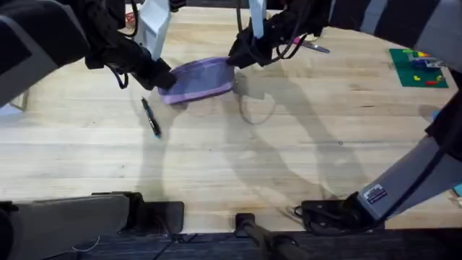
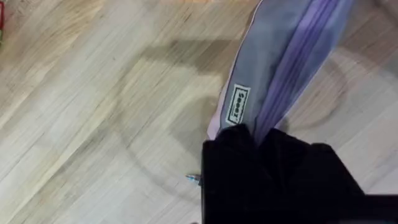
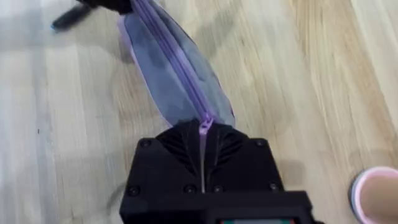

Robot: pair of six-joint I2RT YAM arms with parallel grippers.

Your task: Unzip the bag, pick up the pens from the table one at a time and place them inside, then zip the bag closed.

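The lavender and grey bag (image 1: 198, 78) is held up above the table (image 1: 238, 166) at the back centre, stretched between both grippers. My left gripper (image 1: 163, 76) is shut on its left end; in the left wrist view the bag (image 2: 280, 62) runs away from that gripper (image 2: 255, 134). My right gripper (image 1: 234, 61) is shut on the zipper pull at the bag's right end, seen up close in the right wrist view (image 3: 204, 127). The zipper (image 3: 171, 56) looks closed along its visible length. One black pen (image 1: 150, 117) lies on the wood just in front of the bag's left end.
Scissors (image 1: 312, 46) lie to the right of the right gripper. A green board (image 1: 419, 68) with small coloured pieces sits at the far right. A round pink-rimmed object (image 3: 376, 193) lies close to the right gripper. Open wood stretches across the table's front half.
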